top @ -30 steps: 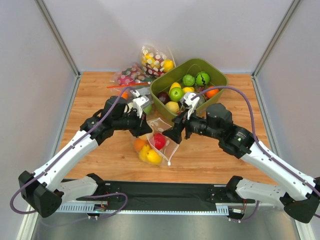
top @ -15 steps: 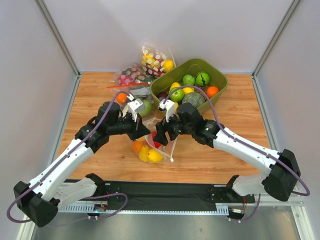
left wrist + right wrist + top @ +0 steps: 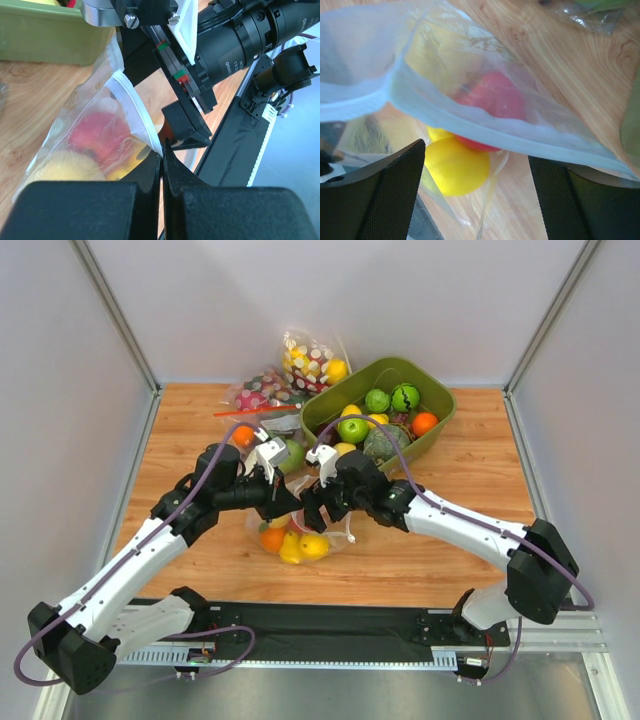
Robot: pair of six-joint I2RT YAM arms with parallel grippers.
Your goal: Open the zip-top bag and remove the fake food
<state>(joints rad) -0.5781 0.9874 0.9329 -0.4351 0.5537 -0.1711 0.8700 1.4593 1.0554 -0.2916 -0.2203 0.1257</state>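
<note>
The zip-top bag [image 3: 296, 537] is clear with a pale zip strip and lies on the wood between both arms. It holds the fake food: an orange fruit [image 3: 271, 538] and yellow fruits [image 3: 312, 545]. My left gripper [image 3: 286, 504] is shut on the zip strip's edge [image 3: 150, 137] and lifts one side of the mouth. A red fruit [image 3: 95, 137] shows through the plastic. My right gripper [image 3: 311, 513] is open, and its fingers [image 3: 390, 195] straddle the bag just below the strip [image 3: 485, 132]. A red fruit [image 3: 492, 95] and a yellow fruit [image 3: 455, 167] lie between them.
A green bin [image 3: 340, 386] full of fruit and vegetables stands at the back right, close behind the right wrist. A polka-dot bag [image 3: 310, 358] and a bag with a red zip strip [image 3: 255, 400] lie at the back. A green apple [image 3: 292, 453] sits behind my left gripper.
My right arm has come down from beside the bin, and its open gripper now meets the bag's mouth. The left gripper keeps hold. The bag's free corner has shifted back and to the right.
</note>
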